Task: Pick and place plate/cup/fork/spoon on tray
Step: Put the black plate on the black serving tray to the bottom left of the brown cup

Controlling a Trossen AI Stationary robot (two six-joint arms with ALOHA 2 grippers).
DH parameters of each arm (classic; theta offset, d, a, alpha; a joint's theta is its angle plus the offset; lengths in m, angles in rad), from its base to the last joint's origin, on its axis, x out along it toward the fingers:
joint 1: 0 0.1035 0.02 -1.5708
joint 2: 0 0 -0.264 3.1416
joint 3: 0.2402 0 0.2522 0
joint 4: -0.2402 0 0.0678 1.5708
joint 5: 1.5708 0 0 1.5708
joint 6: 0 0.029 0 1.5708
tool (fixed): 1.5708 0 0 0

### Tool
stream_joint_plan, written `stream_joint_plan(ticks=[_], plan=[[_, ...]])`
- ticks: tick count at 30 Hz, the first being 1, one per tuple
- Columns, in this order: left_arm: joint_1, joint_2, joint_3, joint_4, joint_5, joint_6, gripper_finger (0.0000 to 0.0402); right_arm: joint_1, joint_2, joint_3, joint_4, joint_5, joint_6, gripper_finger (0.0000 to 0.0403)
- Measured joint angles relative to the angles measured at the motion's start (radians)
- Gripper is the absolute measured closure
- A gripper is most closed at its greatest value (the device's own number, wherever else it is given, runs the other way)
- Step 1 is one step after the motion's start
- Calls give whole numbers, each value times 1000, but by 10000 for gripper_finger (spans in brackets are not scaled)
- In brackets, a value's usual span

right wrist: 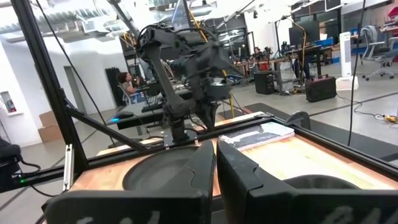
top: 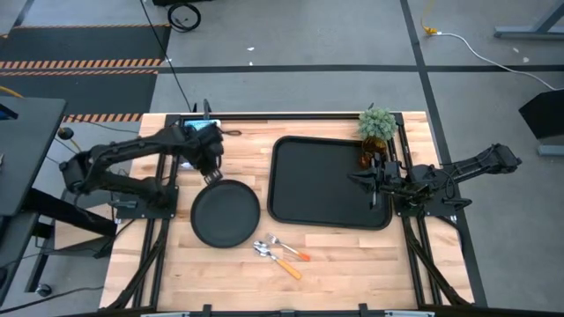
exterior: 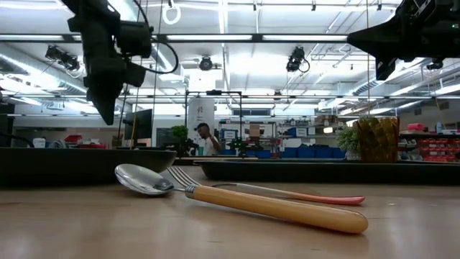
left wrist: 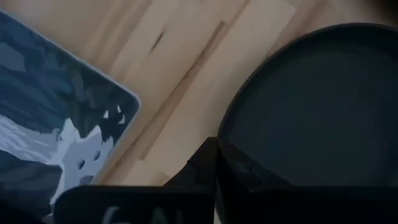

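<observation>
L gripper [top: 211, 176] at black plate [top: 226, 214] far rim, finger state unclear. R gripper [top: 361, 180] over tray [top: 328, 182], fingers closed, empty.

No words, numbers or signs can be read anywhere. Pale marks show on the dark bar at the bottom edge of the left wrist view, but they are too blurred to make out. Beside the plate [left wrist: 311, 112] lies a flat blue picture mat [left wrist: 56, 118]; it bears only blue and white shapes and no letters.
</observation>
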Motion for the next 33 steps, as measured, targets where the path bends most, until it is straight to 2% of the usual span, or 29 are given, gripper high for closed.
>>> stream_joint_plan(ticks=[3, 6, 11, 17, 21, 29, 33], plan=[[88, 0, 0, -38, 99, 63, 393, 0, 0, 0, 0, 0, 0, 376], [139, 0, -9, -53, 141, 89, 387, 0, 0, 0, 0, 0, 0, 376], [158, 1, -54, -53, 166, 87, 341, 0, 0, 0, 0, 0, 0, 376], [158, 2, -114, -26, 169, 58, 262, 0, 0, 0, 0, 0, 0, 376], [137, 3, -116, -9, 164, 48, 231, 0, 0, 0, 0, 0, 0, 376], [71, 23, -116, 33, 72, -56, 223, 0, 0, 0, 0, 0, 0, 376], [48, 69, -116, 51, 67, -63, 225, 0, 0, 0, 0, 0, 0, 376]])
